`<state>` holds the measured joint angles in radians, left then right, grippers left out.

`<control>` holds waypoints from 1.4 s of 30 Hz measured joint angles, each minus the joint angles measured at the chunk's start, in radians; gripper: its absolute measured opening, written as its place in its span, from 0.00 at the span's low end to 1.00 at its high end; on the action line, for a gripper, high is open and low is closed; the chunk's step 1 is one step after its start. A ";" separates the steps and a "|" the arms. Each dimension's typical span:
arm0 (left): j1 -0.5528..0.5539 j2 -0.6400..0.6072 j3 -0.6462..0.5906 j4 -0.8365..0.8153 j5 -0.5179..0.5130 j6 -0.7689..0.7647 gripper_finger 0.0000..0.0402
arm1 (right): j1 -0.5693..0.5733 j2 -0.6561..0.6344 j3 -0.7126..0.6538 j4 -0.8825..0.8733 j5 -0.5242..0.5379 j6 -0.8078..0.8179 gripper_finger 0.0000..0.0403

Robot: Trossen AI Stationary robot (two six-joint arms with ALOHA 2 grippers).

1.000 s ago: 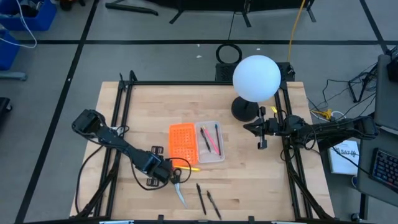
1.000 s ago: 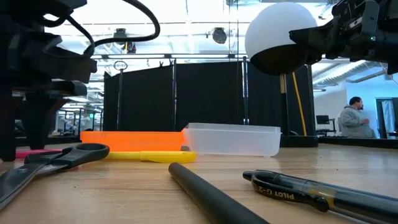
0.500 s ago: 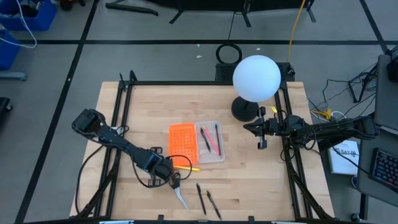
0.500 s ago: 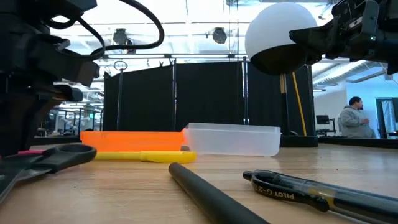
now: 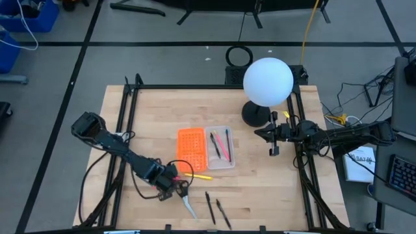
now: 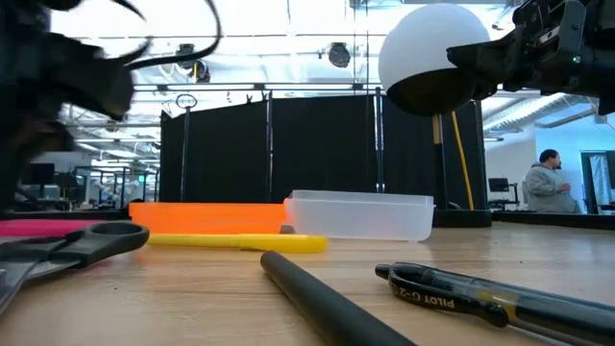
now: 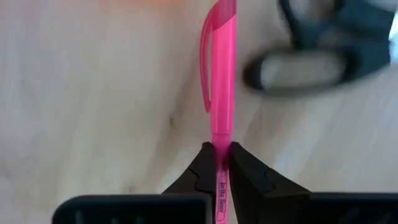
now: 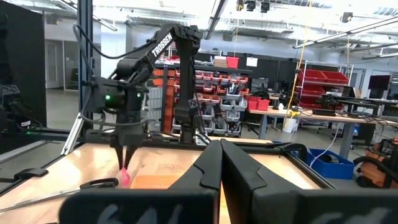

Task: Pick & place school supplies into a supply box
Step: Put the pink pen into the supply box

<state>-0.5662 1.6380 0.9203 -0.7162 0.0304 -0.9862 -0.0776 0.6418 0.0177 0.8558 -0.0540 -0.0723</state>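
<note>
Closest to the table's front edge, two dark pens [image 5: 216, 209] lie side by side on the bare wood, with the scissors [image 5: 186, 200] just to their left, black handles toward the left arm and silver blades pointing at the front edge. In the low view the scissors' handles [image 6: 72, 246] lie flat on the wood, and a black pen [image 6: 480, 290] with a clear barrel stretches across the foreground beside a plain dark one [image 6: 327, 300].

Just behind the scissors, the left gripper [image 5: 170, 185] is down near the table with its fingers [image 7: 205, 171] pinched tight on a pink pen [image 7: 221, 93]; the pen's body reaches out ahead of the fingertips, just beside the scissors' handles. A yellow pen [image 5: 197, 175] lies near the gripper, just in front of the box.

Farther back, mid-table, the supply box [image 5: 203, 148] lies open: its orange half [image 5: 191, 147] to the left, its clear tray [image 5: 229, 162] to the right. A few pens rest lengthwise in the tray, one of them pink [image 5: 221, 147].

Beyond the box, toward the table's right side, the right gripper [image 5: 273, 140] hangs above the wood with its fingers [image 8: 233, 168] pressed together on nothing. A white globe lamp [image 5: 267, 81] on a dark base stands at the far right corner.
</note>
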 joint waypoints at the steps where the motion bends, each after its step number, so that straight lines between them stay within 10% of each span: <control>1: -0.011 -0.005 0.000 -0.006 0.001 -0.029 0.06 | 0.000 0.000 0.000 0.000 0.000 0.000 0.00; 15: -0.060 -0.055 0.002 0.110 -0.057 -0.294 0.02 | 0.000 0.000 0.000 0.000 0.000 -0.051 0.00; 27: -0.062 -0.055 0.081 0.111 -0.040 0.402 0.03 | 0.000 0.000 0.000 0.000 0.000 -0.071 0.00; 42: 0.039 0.299 0.512 -0.583 -0.261 1.297 0.28 | 0.000 0.000 0.000 -0.023 0.000 0.088 0.00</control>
<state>-0.5275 1.9374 1.4320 -1.2987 -0.2305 0.3112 -0.0772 0.6415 0.0177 0.8323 -0.0540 0.0157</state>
